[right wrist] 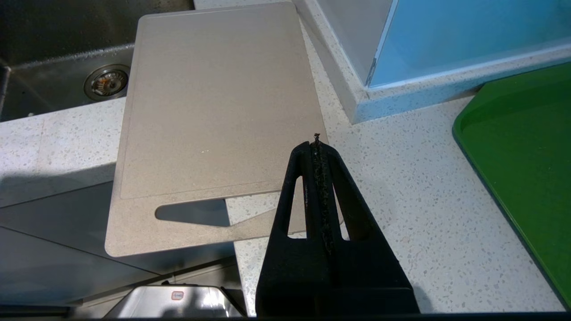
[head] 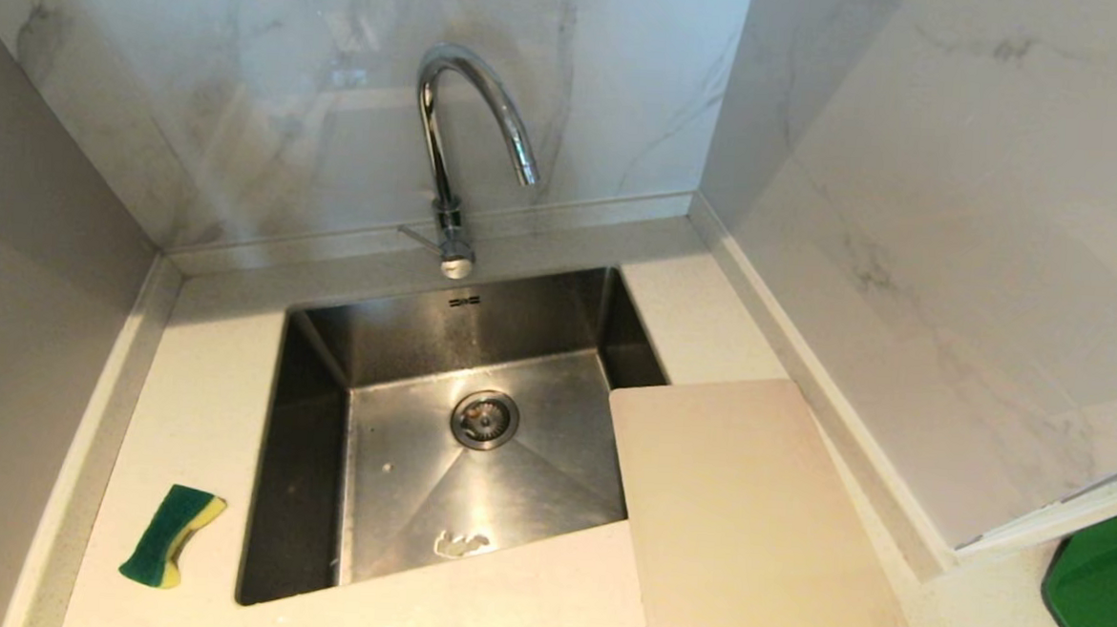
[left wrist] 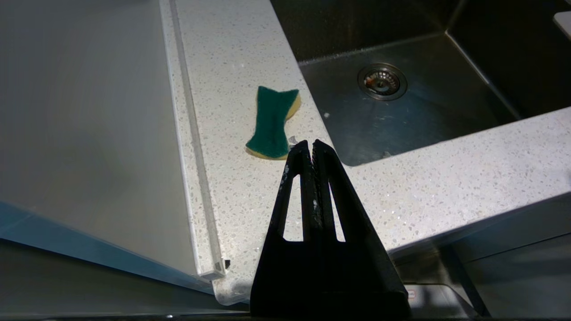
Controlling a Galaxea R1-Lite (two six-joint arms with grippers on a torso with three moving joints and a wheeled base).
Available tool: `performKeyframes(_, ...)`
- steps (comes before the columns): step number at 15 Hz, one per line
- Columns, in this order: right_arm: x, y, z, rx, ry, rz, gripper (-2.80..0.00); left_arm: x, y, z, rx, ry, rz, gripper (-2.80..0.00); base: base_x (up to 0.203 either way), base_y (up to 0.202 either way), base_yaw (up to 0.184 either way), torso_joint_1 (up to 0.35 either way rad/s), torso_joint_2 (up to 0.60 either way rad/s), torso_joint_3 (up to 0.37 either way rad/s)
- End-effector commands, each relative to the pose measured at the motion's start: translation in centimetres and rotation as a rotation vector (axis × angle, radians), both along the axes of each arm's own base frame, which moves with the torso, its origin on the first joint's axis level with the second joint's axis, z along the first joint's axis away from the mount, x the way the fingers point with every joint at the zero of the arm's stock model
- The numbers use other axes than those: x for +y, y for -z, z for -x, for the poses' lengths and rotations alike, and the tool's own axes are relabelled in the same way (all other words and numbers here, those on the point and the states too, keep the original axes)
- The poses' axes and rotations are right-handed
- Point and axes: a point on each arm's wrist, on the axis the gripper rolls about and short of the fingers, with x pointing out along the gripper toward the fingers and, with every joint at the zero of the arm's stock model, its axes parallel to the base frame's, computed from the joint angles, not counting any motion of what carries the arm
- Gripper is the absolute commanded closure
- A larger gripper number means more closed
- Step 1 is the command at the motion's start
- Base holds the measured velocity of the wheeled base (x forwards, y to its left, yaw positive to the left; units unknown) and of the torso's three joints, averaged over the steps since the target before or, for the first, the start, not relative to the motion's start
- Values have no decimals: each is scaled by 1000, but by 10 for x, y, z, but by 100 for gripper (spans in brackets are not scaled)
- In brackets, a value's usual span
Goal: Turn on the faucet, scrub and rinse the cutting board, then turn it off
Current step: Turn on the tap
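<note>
1. The faucet stands behind the sink.
2. The cutting board lies on the table, right of the sink (corner overhanging the basin).
3. The left pincer and right pincer are both closed, empty.

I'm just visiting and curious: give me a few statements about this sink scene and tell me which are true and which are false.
1. Water is running from the faucet. False: no stream shows, and the sink has only a few specks on its floor.
2. The cutting board lies on the counter right of the sink, one corner over the basin. True.
3. The sponge sits inside the sink. False: it lies on the counter to the sink's left.
4. The left hand holds the sponge. False: it is shut on nothing, short of the sponge.
5. The right hand is shut and holds nothing. True.
</note>
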Motion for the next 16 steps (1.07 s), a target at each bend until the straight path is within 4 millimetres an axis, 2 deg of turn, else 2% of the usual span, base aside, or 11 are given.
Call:
performKeyframes(1,0,0,0,1,0,-1,0,0,0,0,1,-1,-1,0,0,0,0,0,0,0)
performKeyframes(8,0,0,0,1,0,2,0,0,-3,-1,45,-1,-33,0,0,0,0,0,0,0)
performKeyframes(11,0,0,0,3,0,4,0,-1,-32,3,83,31,-52,0,0,0,0,0,0,0)
performKeyframes(16,0,0,0,0,0,8,0,-1,-82,-12,132,69,-77,0,0,0,0,0,0,0)
